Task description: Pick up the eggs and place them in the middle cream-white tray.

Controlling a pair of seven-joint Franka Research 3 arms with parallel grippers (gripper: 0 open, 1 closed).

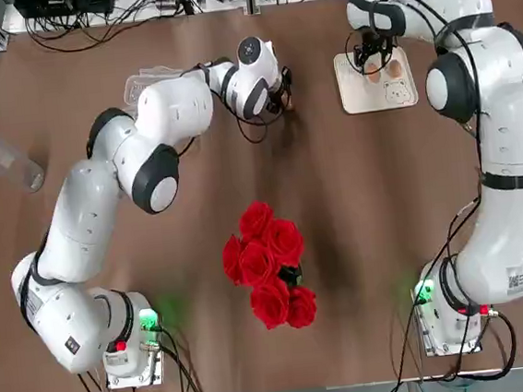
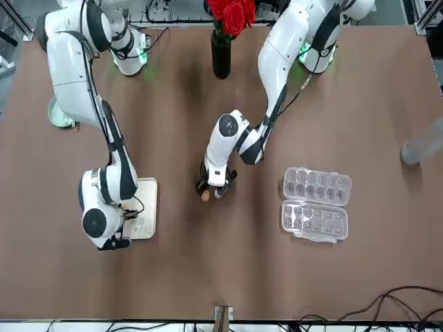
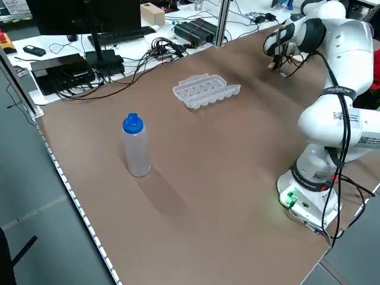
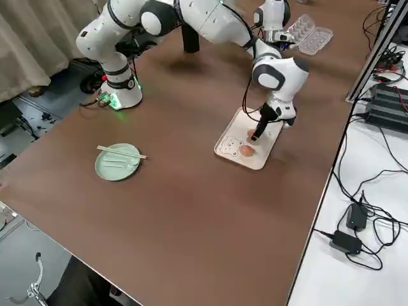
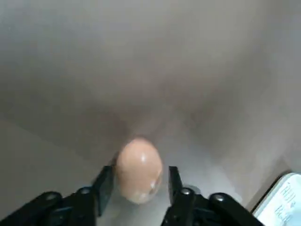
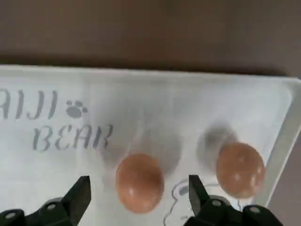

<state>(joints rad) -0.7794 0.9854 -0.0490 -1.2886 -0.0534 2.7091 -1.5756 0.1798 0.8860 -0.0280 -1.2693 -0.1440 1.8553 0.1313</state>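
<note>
While two eggs point(image 6: 139, 182) are lying on the cream-white tray point(image 6: 155, 103), the right end effector point(image 6: 136, 200) is being held wide open around one, gripping nothing. A third egg point(image 5: 138, 169) is being loosely bracketed on the table point(image 1: 383, 203) by the left end effector point(image 5: 137, 190).

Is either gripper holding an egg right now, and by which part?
Right gripper: nothing held; open around a tray egg. Left gripper: fingers flank the third egg, but contact cannot be told.

My brown table point(image 1: 383, 203) carries a tray point(image 1: 355, 94), carton point(image 2: 315, 203), bottle point(image 3: 136, 146), green dish point(image 4: 117, 162), rose vase point(image 2: 221, 55) and three eggs point(image 5: 138, 169).
</note>
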